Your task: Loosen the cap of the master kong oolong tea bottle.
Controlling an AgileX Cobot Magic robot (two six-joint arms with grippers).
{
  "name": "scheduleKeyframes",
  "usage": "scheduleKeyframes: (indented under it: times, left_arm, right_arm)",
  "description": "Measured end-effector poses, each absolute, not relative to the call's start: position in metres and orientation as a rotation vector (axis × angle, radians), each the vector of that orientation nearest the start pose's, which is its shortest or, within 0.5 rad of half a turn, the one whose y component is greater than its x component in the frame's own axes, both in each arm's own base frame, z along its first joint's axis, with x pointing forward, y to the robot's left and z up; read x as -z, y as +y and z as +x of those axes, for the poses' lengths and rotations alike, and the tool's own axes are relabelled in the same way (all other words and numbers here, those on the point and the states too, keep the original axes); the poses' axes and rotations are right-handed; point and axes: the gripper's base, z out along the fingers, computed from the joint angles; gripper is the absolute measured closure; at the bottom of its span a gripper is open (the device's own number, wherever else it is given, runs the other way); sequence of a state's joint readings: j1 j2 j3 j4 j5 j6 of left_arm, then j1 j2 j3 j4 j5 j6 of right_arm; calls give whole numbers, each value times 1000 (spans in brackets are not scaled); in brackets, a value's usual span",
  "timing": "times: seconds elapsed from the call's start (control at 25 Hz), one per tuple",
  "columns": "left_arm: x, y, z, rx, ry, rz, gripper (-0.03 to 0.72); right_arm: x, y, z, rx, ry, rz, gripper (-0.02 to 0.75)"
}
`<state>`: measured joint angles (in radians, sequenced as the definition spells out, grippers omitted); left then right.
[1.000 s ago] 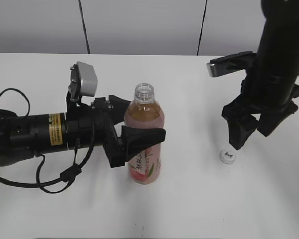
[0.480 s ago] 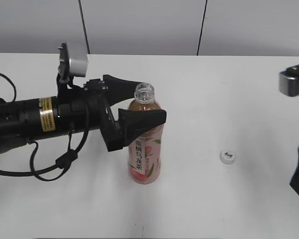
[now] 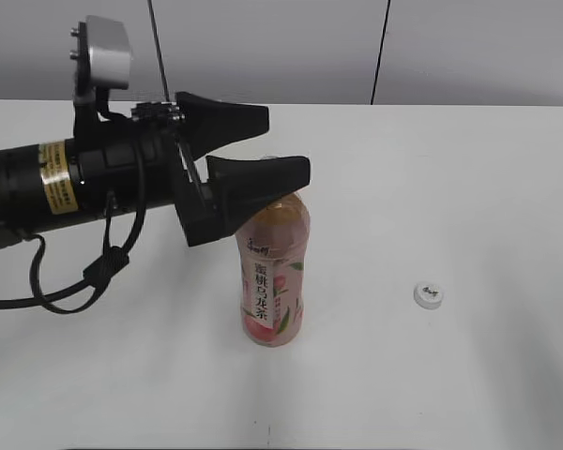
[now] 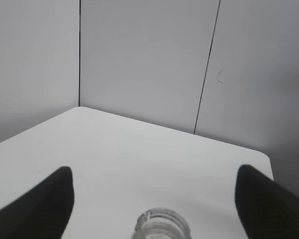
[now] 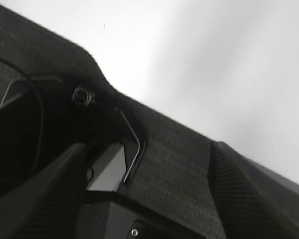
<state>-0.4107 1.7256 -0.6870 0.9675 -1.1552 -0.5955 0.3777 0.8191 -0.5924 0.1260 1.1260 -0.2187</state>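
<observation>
The master kong oolong tea bottle [image 3: 272,277] stands upright on the white table, with pale amber tea and a pink peach label. Its neck is open and bare in the left wrist view [image 4: 161,226]. The white cap [image 3: 429,294] lies on the table to the bottle's right, logo up. My left gripper [image 3: 283,142] is open, with its black fingers spread at the height of the bottle's mouth and not touching it; in the left wrist view [image 4: 154,172] the neck sits low between them. My right gripper [image 5: 148,147] is out of the exterior view, with its fingers apart and nothing between them.
The white table [image 3: 450,187] runs back to grey wall panels. The left arm with its cable [image 3: 103,272] lies across the left half. The right wrist view shows dark robot structure [image 5: 179,169] at the lower left and white table at the upper right.
My left gripper has let go of the bottle's body and risen to its mouth. My right arm has lifted away from the cap and left the exterior view. Bottle and cap stay put.
</observation>
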Motion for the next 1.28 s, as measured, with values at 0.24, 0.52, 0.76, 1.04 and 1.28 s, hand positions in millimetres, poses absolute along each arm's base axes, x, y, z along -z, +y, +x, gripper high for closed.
scheduleKeyframes:
  times: [0.24, 0.52, 0.76, 1.04, 1.28]
  left_arm:
    - [-221, -180, 248, 997, 1463, 921, 101]
    - [-246, -173, 239, 967, 1490, 899, 101]
    - [-270, -166, 224, 947, 1494, 910, 101]
    - [-283, -147, 217, 623, 1587, 959, 101]
    - [-268, -113, 239, 260, 1917, 617, 104]
  right_arm:
    - [-273, 38, 69, -223, 2417, -706, 166]
    - [-280, 27, 41, -232, 2267, -677, 166]
    - [-274, 24, 36, -231, 2296, -676, 166]
    - [-274, 24, 36, -231, 2298, -672, 166]
    - [-274, 24, 36, -230, 2298, -671, 166]
